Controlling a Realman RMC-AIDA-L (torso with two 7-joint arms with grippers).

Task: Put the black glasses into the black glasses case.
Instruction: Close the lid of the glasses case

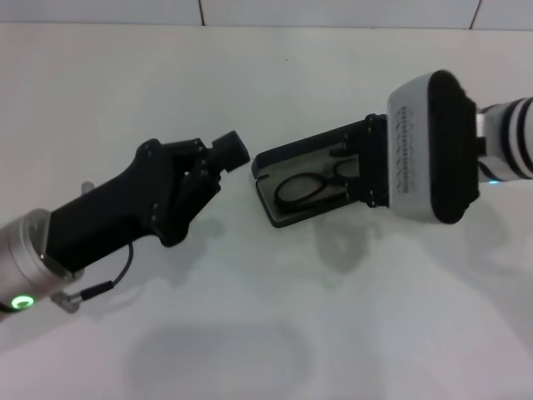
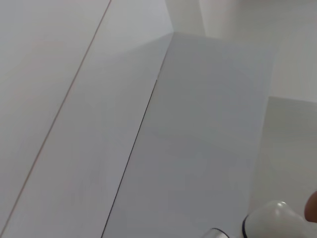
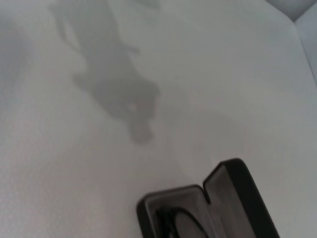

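Observation:
The black glasses case (image 1: pixel 279 167) lies open on the white table, grey lining up. The black glasses (image 1: pixel 306 188) lie inside it, lenses side by side along the case. My right gripper (image 1: pixel 367 163) hangs over the case's right end, open, one finger at the far edge and one at the near edge. My left gripper (image 1: pixel 235 150) hovers just left of the case, fingers together, holding nothing. The right wrist view shows the case (image 3: pixel 233 191) with the glasses (image 3: pixel 173 220) in it. The left wrist view shows neither.
The white table (image 1: pixel 266 333) stretches all around the case. A tiled wall (image 1: pixel 250 10) runs along the back. The left wrist view shows white panels (image 2: pixel 198 124), a white rounded robot part (image 2: pixel 277 218) and a brown rounded thing at the right edge.

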